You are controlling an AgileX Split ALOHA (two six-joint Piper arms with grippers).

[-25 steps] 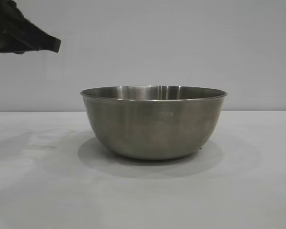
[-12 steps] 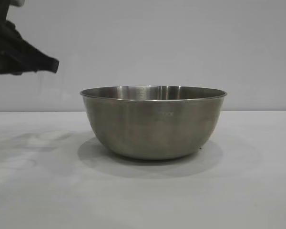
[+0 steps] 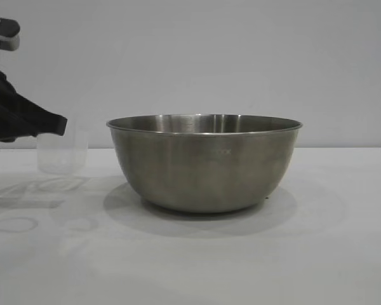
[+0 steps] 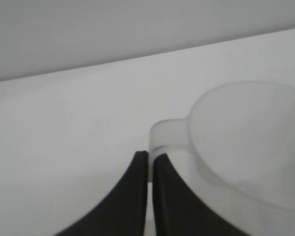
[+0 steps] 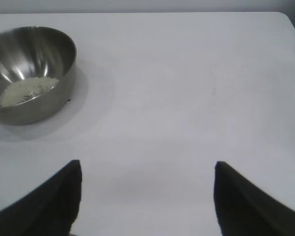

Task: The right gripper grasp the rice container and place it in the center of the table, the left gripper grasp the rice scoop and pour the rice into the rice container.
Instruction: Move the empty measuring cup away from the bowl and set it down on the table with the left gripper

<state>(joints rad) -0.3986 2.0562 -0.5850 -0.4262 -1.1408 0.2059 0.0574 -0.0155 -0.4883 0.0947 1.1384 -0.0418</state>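
Observation:
The rice container, a large steel bowl, stands on the white table in the middle of the exterior view. In the right wrist view the bowl holds a pale patch of rice. My left gripper is at the far left, shut on the loop handle of the translucent rice scoop, which is upright, looks empty and sits low by the table. In the left wrist view my gripper pinches the scoop by its handle. My right gripper is open and empty over bare table, away from the bowl.
The table's far right corner shows in the right wrist view. A plain grey wall stands behind the table. Faint shadows lie on the table left of the bowl.
My left gripper has come down at the far left, and the scoop it holds has come into view beside the bowl. The bowl has not moved.

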